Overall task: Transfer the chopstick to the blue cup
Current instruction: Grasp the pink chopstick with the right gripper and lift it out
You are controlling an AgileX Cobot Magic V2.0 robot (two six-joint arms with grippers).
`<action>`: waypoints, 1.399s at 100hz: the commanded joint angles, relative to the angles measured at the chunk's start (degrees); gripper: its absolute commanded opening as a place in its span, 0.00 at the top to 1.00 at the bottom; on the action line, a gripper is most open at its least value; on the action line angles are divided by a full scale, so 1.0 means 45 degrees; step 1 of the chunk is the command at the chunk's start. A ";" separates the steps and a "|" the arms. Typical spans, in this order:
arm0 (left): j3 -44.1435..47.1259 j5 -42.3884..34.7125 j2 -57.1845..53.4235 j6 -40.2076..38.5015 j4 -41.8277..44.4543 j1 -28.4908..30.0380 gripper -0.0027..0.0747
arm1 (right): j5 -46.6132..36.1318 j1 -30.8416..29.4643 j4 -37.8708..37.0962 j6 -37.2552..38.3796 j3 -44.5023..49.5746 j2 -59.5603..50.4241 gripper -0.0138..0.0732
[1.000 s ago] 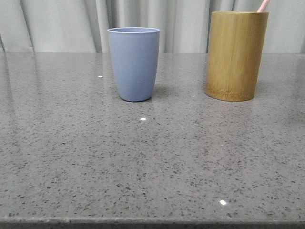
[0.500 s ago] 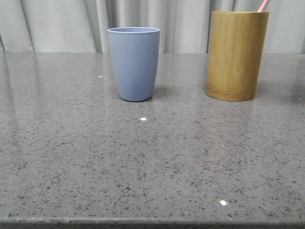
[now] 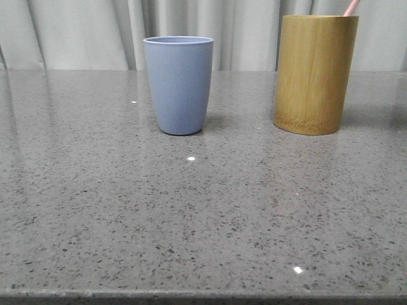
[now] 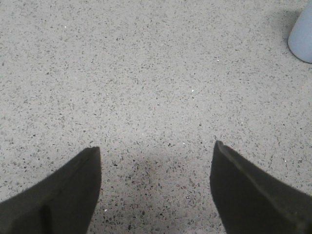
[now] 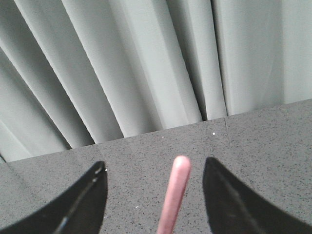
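Note:
The blue cup [image 3: 179, 84] stands upright on the speckled grey table, left of centre in the front view; its edge [image 4: 302, 34] shows in a corner of the left wrist view. A pale pink chopstick [image 3: 350, 7] sticks out of the bamboo holder [image 3: 315, 74] at the right. In the right wrist view the chopstick's rounded tip [image 5: 175, 192] lies between the spread fingers of my right gripper [image 5: 154, 165], touching neither. My left gripper [image 4: 156, 148] is open over bare tabletop, away from the cup. Neither gripper appears in the front view.
Grey curtains [image 3: 82, 32] hang behind the far edge of the table. The table's front edge [image 3: 203, 295] runs along the bottom of the front view. Bare tabletop lies between the cup and the holder.

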 commanded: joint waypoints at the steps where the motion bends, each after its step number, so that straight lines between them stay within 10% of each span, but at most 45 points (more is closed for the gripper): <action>1: -0.0322 -0.0798 -0.0030 -0.0026 -0.0215 0.0036 0.37 | -0.0928 0.0038 -0.0052 0.0018 -0.0500 -0.0311 0.40; 102: -0.0322 -0.0798 -0.0030 -0.0026 -0.0215 0.0036 0.37 | -0.0724 0.0038 -0.0052 0.0029 -0.0514 -0.0335 0.63; 140: -0.0322 -0.0798 -0.0030 -0.0026 -0.0215 0.0036 0.37 | -0.0621 0.0038 -0.0052 0.0029 -0.0537 -0.0345 0.85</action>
